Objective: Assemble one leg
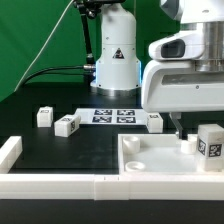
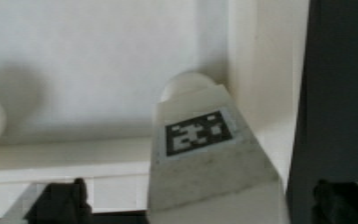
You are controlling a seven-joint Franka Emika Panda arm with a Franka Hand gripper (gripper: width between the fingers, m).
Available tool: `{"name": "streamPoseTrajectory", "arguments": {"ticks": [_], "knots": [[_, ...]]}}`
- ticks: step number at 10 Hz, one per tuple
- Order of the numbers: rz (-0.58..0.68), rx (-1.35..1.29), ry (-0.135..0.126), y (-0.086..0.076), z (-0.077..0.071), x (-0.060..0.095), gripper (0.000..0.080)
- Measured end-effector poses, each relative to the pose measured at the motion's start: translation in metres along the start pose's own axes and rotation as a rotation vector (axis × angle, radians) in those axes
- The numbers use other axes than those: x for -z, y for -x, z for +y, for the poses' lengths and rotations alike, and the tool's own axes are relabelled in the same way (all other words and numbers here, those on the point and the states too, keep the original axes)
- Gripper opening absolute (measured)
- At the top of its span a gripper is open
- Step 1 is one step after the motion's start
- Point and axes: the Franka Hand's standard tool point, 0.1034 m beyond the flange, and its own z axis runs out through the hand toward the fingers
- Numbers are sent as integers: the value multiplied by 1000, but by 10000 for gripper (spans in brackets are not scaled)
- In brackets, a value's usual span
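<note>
The leg (image 1: 209,141) stands upright on the tabletop (image 1: 150,158) at its corner on the exterior view's right — I see its tag up close in the wrist view (image 2: 199,134). My gripper (image 1: 185,133) hangs just beside it; whether the jaws grip it, I cannot tell. Three more legs (image 1: 66,125) lie on the black table near the marker board (image 1: 113,116).

A green backdrop (image 1: 30,40) fills the rear of the scene in the exterior view, with dark cables (image 1: 50,62) hanging in front of it. The work surface is a black table (image 1: 60,150), evenly lit, without hard shadows. Long white border bars (image 1: 60,182) edge its near side, and the marker board (image 1: 113,116) lies flat farther back
</note>
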Motion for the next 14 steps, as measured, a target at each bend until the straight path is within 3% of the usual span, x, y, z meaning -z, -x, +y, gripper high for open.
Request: {"name": "streamPoseTrajectory", "arguments": {"ticks": [1,2,3,6,14], "knots": [[0,-4,0,0,0,0,382],[0,-4,0,0,0,0,382],[0,-5,0,0,0,0,289],[0,-82,-2,0,0,0,290],[-20,-1117,-10,3,-1,-2,291]]}}
